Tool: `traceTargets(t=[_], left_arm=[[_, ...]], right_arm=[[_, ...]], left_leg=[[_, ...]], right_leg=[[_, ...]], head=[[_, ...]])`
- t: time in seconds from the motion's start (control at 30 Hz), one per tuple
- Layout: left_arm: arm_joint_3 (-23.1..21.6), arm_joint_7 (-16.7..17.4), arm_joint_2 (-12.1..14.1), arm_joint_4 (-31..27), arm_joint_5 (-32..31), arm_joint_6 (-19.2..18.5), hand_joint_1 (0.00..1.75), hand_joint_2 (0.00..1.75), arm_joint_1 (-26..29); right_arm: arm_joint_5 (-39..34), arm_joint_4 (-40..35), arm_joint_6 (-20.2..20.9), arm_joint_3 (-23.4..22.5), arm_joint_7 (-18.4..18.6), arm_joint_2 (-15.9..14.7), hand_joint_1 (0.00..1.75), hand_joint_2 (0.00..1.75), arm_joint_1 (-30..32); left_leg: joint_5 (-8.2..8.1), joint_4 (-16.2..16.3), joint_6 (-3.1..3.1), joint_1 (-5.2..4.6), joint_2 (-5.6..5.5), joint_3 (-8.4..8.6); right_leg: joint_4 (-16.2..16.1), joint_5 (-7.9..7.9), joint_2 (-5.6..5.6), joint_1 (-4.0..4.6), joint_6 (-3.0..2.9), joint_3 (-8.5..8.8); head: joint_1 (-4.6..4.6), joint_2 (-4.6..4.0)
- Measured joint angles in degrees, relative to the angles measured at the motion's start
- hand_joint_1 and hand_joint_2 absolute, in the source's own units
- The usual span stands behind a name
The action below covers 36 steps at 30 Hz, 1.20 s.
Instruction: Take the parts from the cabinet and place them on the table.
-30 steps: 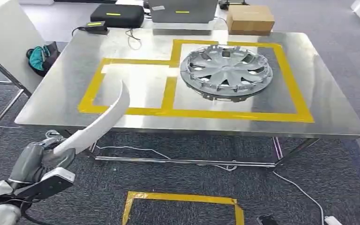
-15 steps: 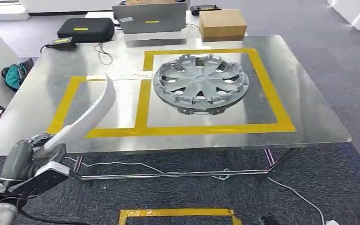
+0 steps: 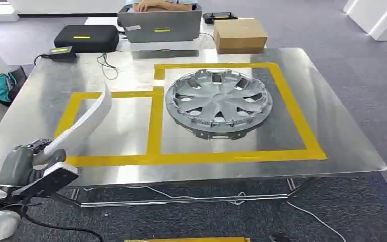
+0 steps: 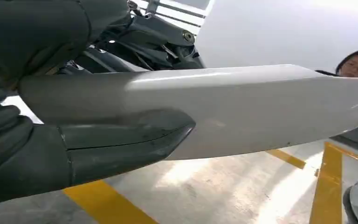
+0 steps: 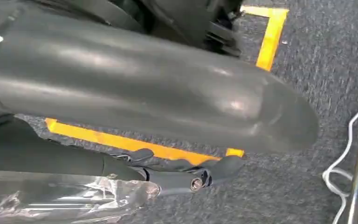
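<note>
Left hand grips a white curved part at lower left, over the near edge of the surface.

Lower left of head view: left hand [image 3: 27,169] closed around the base of the white curved part [image 3: 83,126], which rises up-right above the left yellow-taped box [image 3: 153,126]; left wrist view shows fingers [image 4: 116,144] wrapped under the part [image 4: 242,107]. Right hand [image 5: 154,88] hangs over grey carpet [image 5: 326,65] beside a yellow floor tape [image 5: 270,35]; whether it holds anything, cannot tell. Centre of the surface [image 3: 342,136]: silver wheel cover [image 3: 216,101] lying flat inside the right taped box. Far edge: black case [image 3: 86,36], laptop [image 3: 159,27], cardboard box [image 3: 239,34].
</note>
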Motion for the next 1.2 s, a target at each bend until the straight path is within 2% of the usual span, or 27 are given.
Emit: traceTargets(t=[0.03,0.07,0.1,0.13,0.17,0.23,0.27,0.37,0.43,0.47,0.5,0.53,0.57,0.6,0.63,0.7,0.73,0.77,0.83,0.9,0.93,0.97,1.03,1.07,1.1,1.13,1.2], left_arm=[[-0.02,0.11,0.00,0.15,-0.15,0.00,1.75,1.75,0.00],[-0.02,0.15,-0.04,0.37,-0.24,-0.02,1.75,1.75,0.02],[-0.02,0.18,-0.07,0.57,-0.37,-0.07,1.75,1.75,0.01],[-0.07,0.35,-0.07,0.74,-0.66,-0.09,1.75,1.75,-0.02],[-0.15,0.74,-0.07,0.96,-1.18,-0.13,1.75,1.75,-0.13],[-0.28,1.20,-0.07,1.36,-1.71,-0.15,1.75,1.75,-0.46],[-0.28,1.42,-0.09,1.57,-2.06,-0.20,1.75,1.75,-0.57],[-0.37,1.55,-0.09,1.81,-2.23,-0.24,1.75,1.75,-0.91],[-0.50,1.57,-0.07,1.90,-2.19,-0.22,1.75,1.75,-1.18],[-0.52,1.60,-0.04,1.95,-2.21,-0.22,1.75,1.75,-1.27],[-0.52,1.79,-0.02,2.03,-2.21,-0.22,1.75,1.75,-1.22],[-0.54,1.86,0.00,2.18,-2.25,-0.24,1.75,1.75,-1.18],[-0.55,1.90,0.00,2.30,-2.30,-0.22,1.75,1.75,-1.20],[-0.55,2.03,0.02,2.47,-2.30,-0.29,1.75,1.75,-1.20],[-0.55,2.14,0.07,2.65,-2.30,-0.31,1.75,1.75,-1.20],[-0.57,2.84,0.13,3.06,-2.82,-0.48,1.75,1.75,-1.20],[-0.57,3.50,0.24,3.47,-3.48,-0.50,1.75,1.75,-1.19],[-0.50,4.44,0.39,3.89,-4.73,-0.44,1.75,1.75,-1.24],[-0.26,5.73,0.61,4.46,-7.17,-0.09,1.75,1.75,-0.76],[0.07,6.56,0.94,4.92,-8.70,0.24,1.75,1.75,-0.81],[0.26,6.64,1.00,5.14,-8.94,0.30,1.75,1.75,-0.81],[0.35,6.67,1.07,5.33,-9.20,0.37,1.75,1.75,-0.81],[0.37,7.56,1.31,5.82,-10.41,0.37,1.75,1.75,-0.81],[0.55,8.13,1.40,6.21,-11.22,0.37,1.75,1.75,-0.73],[0.74,8.59,1.42,6.62,-11.96,0.37,1.75,1.75,-0.53],[0.92,8.68,1.57,7.08,-12.57,0.37,1.75,1.75,-0.28],[1.58,9.20,1.81,7.81,-13.14,0.37,1.75,1.75,0.10]], right_arm=[[0.02,0.07,-0.02,0.04,0.00,0.00,0.00,0.00,0.03],[0.04,0.20,-0.02,0.07,0.02,0.00,0.00,0.00,0.15],[0.07,0.29,-0.04,0.09,0.02,0.00,0.00,0.00,0.21],[0.09,0.35,-0.04,0.11,0.04,0.00,0.00,0.00,0.20],[0.09,0.42,-0.04,0.18,0.04,0.00,0.00,0.00,0.19],[0.13,1.07,-0.09,0.42,0.13,0.00,0.00,0.00,0.41],[0.26,1.25,-0.15,0.53,0.24,0.00,0.00,0.00,0.15],[0.31,1.27,-0.20,0.94,0.22,0.00,0.00,0.00,-0.01],[0.31,1.27,-0.22,0.98,0.22,-0.09,0.00,0.00,-0.05],[0.30,1.27,-0.31,0.96,0.22,-0.09,0.00,0.00,-0.13],[0.31,1.27,-0.28,0.98,0.22,-0.09,0.00,0.00,-0.17],[0.31,1.27,-0.28,1.01,0.24,-0.09,0.00,0.00,-0.13],[0.31,1.31,-0.31,1.03,0.24,-0.09,0.00,0.00,-0.08],[0.31,1.40,-0.33,1.05,0.26,-0.09,0.00,0.00,-0.08],[0.31,1.44,-0.35,1.07,0.28,-0.09,0.00,0.00,-0.10],[0.31,1.51,-0.59,1.23,0.37,-0.09,0.00,0.00,-0.16],[0.33,1.66,-0.77,1.33,0.46,-0.09,0.00,0.00,-0.14],[0.33,1.75,-0.96,1.36,0.67,-0.11,0.00,0.00,-0.33],[0.42,1.77,-1.16,1.44,0.85,-0.11,0.00,0.00,-0.29],[0.44,1.77,-1.18,1.46,0.85,-0.18,0.00,0.00,-0.42],[0.46,1.77,-1.18,1.49,0.85,-0.17,0.00,0.00,-0.52],[0.46,1.79,-1.18,1.51,0.85,-0.17,0.00,0.00,-0.63],[0.48,1.97,-1.16,1.66,0.87,-0.17,0.00,0.00,-0.71],[0.50,2.03,-1.16,1.82,0.87,-0.17,0.00,0.00,-0.66],[0.50,2.06,-1.16,1.90,0.92,-0.17,0.00,0.00,-0.62],[0.50,2.06,-1.16,1.97,0.94,-0.20,0.00,0.00,-0.62],[0.50,2.08,-1.20,2.06,0.94,-0.20,0.00,0.00,-0.65]], left_leg=[[-0.48,0.02,-0.07,0.05,-0.01,0.35],[-1.04,0.04,-0.20,0.15,-0.05,0.93],[-1.67,0.05,-0.38,0.30,-0.09,1.76],[-2.42,0.05,-0.60,0.47,-0.09,2.77],[-3.21,0.05,-0.88,0.67,-0.03,3.90],[-4.75,0.40,-1.56,0.43,-0.01,5.41],[-5.02,-0.26,-1.94,0.19,0.02,5.35],[-4.25,0.31,-3.11,0.30,0.00,5.75],[-2.90,6.70,-3.52,0.34,-0.02,1.93],[-3.77,11.00,-3.62,0.34,-0.03,-1.06],[-6.34,14.62,-3.72,0.32,-0.03,-3.92],[-9.04,16.92,-3.77,0.30,-0.03,-6.12],[-10.52,17.54,-3.72,0.31,-0.03,-7.52],[-10.44,16.58,-3.66,0.31,-0.03,-8.05],[-8.47,14.00,-3.55,0.31,-0.03,-7.79],[-0.05,5.49,-3.21,0.32,-0.02,-5.98],[3.85,2.29,-2.99,0.30,0.02,-5.87],[3.73,0.83,-2.85,0.22,0.02,-6.18],[4.02,1.24,-2.51,0.05,-0.13,-6.06],[4.16,0.73,-1.80,0.54,-0.19,-5.15],[3.88,0.73,-1.38,0.55,-0.16,-4.80],[3.64,0.75,-1.03,0.53,-0.14,-4.55],[3.08,0.77,-0.73,0.35,-0.18,-4.21],[2.78,0.79,-0.70,0.27,-0.27,-3.97],[2.49,0.80,-0.73,0.22,-0.33,-3.61],[2.16,0.80,-0.79,0.20,-0.40,-3.16],[1.43,0.80,-1.12,0.21,-0.43,-1.99]], right_leg=[[2.92,-1.85,-0.10,-0.15,0.15,-2.59],[3.66,-2.46,-0.13,-0.30,0.27,-4.28],[2.00,-1.43,-0.16,-0.39,0.40,-4.68],[-1.49,0.92,-0.20,-0.48,0.66,-4.14],[-6.17,4.47,-0.35,-0.58,0.79,-3.11],[-12.74,12.80,-1.45,-0.84,0.95,-2.81],[-12.47,10.90,-1.33,-0.55,-0.24,-2.30],[-12.83,11.35,-0.82,-0.86,-1.65,-1.34],[-13.66,10.80,-0.61,-1.02,-2.36,0.04],[-13.91,10.39,-0.49,-0.99,-2.67,0.54],[-14.01,9.96,-0.35,-0.95,-2.79,1.06],[-14.02,9.54,-0.21,-0.90,-2.89,1.60],[-14.02,9.17,-0.08,-0.88,-2.91,2.22],[-14.02,8.61,0.13,-0.87,-2.90,3.02],[-14.02,7.99,0.31,-0.88,-2.85,3.84],[-14.07,6.80,0.53,-0.90,-2.50,5.43],[-13.98,6.31,0.65,-0.76,-2.20,5.21],[-13.51,5.58,0.88,-0.43,-1.82,5.67],[-14.11,4.61,0.81,-0.51,-1.11,5.54],[-14.35,4.03,0.69,-0.58,-0.44,6.45],[-12.44,2.92,0.28,-0.47,-0.13,5.82],[-8.69,0.93,0.01,-0.51,0.10,3.88],[0.95,-2.87,-0.19,-0.59,0.37,-1.82],[3.78,-3.07,-0.20,-0.59,0.37,-4.06],[3.54,-1.61,-0.20,-0.56,0.28,-4.80],[0.83,1.04,-0.19,-0.52,0.11,-4.27],[-9.75,7.89,-0.21,-0.51,-0.29,-0.38]], head=[[0.13,0.00],[0.13,0.00],[0.15,0.00],[0.20,0.00],[0.13,0.00],[0.57,0.00],[0.57,0.00],[0.33,0.00],[-0.02,0.00],[0.04,0.00],[-0.05,0.00],[0.02,0.00],[-0.02,0.00],[-0.02,0.00],[0.00,0.00],[-0.07,0.00],[-0.09,0.00],[-0.50,0.00],[-0.02,0.00],[0.00,0.00],[0.17,0.00],[0.22,0.00],[0.20,0.00],[0.15,0.00],[0.18,0.00],[0.18,0.00],[0.20,0.00]])
